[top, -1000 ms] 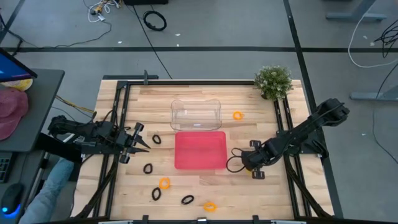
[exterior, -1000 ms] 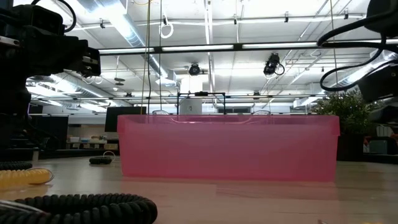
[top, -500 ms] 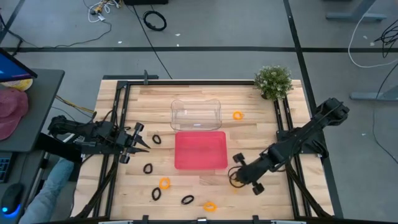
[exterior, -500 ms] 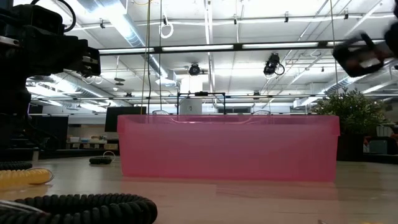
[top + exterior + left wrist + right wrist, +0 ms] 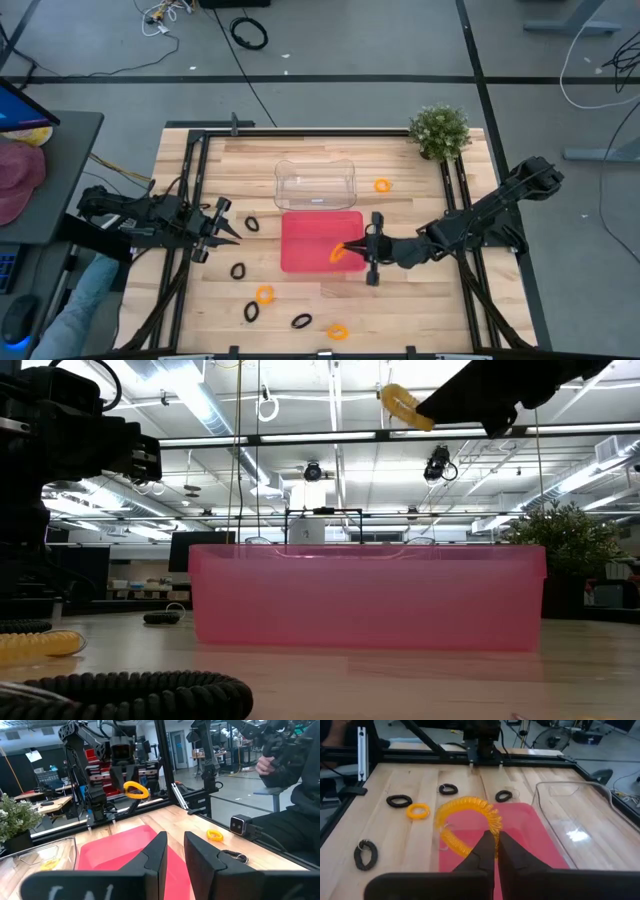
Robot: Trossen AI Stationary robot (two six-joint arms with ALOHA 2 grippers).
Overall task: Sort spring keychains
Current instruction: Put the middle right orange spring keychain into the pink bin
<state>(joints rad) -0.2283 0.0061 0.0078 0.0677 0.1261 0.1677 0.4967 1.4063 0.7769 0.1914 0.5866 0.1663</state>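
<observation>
Right gripper [image 5: 352, 250]: fingers pinched shut on an orange spring keychain [image 5: 342, 251], held in the air over the red tray [image 5: 300, 235].
Left gripper [image 5: 225, 232]: waits at the bench's left edge, fingers a narrow gap apart, nothing between them.
Other keychains: orange and black loops scattered on the bench [image 5: 400, 200].
Hard to make out: low view cuts off the right gripper above its fingertips.
</observation>
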